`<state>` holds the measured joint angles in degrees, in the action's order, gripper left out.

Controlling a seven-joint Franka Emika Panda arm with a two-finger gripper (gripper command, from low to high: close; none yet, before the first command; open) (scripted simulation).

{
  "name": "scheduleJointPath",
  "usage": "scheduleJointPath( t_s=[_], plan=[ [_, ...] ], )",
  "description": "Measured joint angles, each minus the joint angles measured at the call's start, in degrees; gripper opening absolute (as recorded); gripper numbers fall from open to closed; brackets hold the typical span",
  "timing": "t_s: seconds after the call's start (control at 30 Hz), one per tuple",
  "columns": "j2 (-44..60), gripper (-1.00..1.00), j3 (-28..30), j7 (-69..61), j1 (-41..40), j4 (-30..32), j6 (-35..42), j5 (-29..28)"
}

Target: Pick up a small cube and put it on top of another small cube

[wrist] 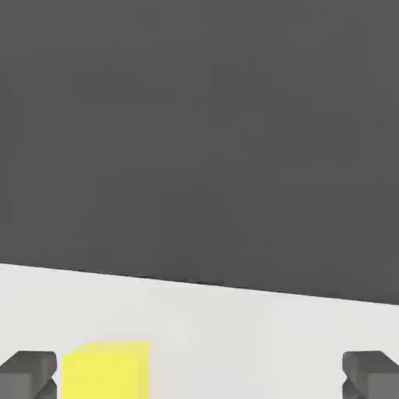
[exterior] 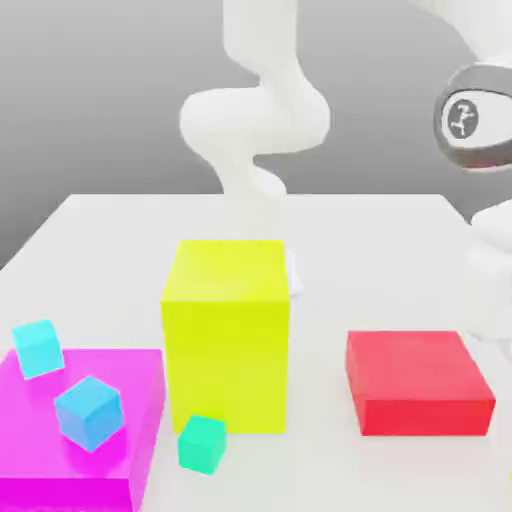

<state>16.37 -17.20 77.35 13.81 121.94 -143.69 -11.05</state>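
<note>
Now lining up on the yellow cube [wrist: 105,369]

End effector [wrist: 199,374] spread wide; cube sits beside one finger [wrist: 30,372], off-centre, so closing may knock it aside.

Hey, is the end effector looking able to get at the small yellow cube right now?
Probably yes. In the hand view the end effector is open, fingers spread wide, and the small yellow cube sits on the white table between them, close beside one finger. Nothing visible blocks it, though centring first seems wise.
</note>
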Motion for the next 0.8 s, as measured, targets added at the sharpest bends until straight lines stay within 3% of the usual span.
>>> scheduleJointPath(
  t_s=[0.27,0.3,0.53,0.67,0.8],
  plan=[
    [16.76,0.00,2.79,7.38,7.29,-3.14,-6.56,-4.85],
    [18.28,-1.00,3.34,7.83,7.73,-3.49,-7.68,-5.45],
    [18.39,-1.00,3.39,7.79,7.82,-3.51,-7.83,-5.38],
    [11.46,-1.00,1.40,5.44,5.74,-1.76,-2.75,-2.56],
    [4.88,-1.00,4.86,-1.34,-1.16,2.07,-0.47,-2.12]
  ],
)
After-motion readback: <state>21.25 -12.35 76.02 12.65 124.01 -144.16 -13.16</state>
